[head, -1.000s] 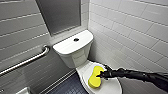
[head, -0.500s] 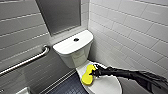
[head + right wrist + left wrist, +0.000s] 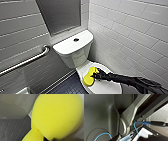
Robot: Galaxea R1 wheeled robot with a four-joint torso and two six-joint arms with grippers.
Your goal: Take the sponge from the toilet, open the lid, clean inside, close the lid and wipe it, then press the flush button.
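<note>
Around me, tiled walls [image 3: 130,30] close in a corner, and a grey panel [image 3: 60,15] sits high on the back one. Dark floor [image 3: 70,86] shows low down beside the toilet [image 3: 82,61], which stands tight in that corner with its tank [image 3: 72,47] under the panel. A metal bar [image 3: 27,61] slants along the wall on my left side, its end close beside the tank.

Below the tank the lid [image 3: 107,86] lies down flat over the bowl, white and oval. My right arm [image 3: 135,81] reaches in across it from the lower right of the head view, dark and thin.

At its end my right gripper [image 3: 98,74] is pinching the sponge [image 3: 89,76] by one lobe. The sponge lies against the top of the lid, on the part nearest the floor strip, its long side running across the lid. Its free lobe sits at the lid's edge. From my right wrist the sponge [image 3: 56,116] looms yellow and rounded, with its pinched waist and second lobe toward the gripper, dark floor lines off to one side.

Smallest of all, the dark button [image 3: 76,39] sits in the middle of the tank top, well apart from my gripper. My left wrist looks at my own dark frame with a thin blue cable [image 3: 136,127] looped across it.
</note>
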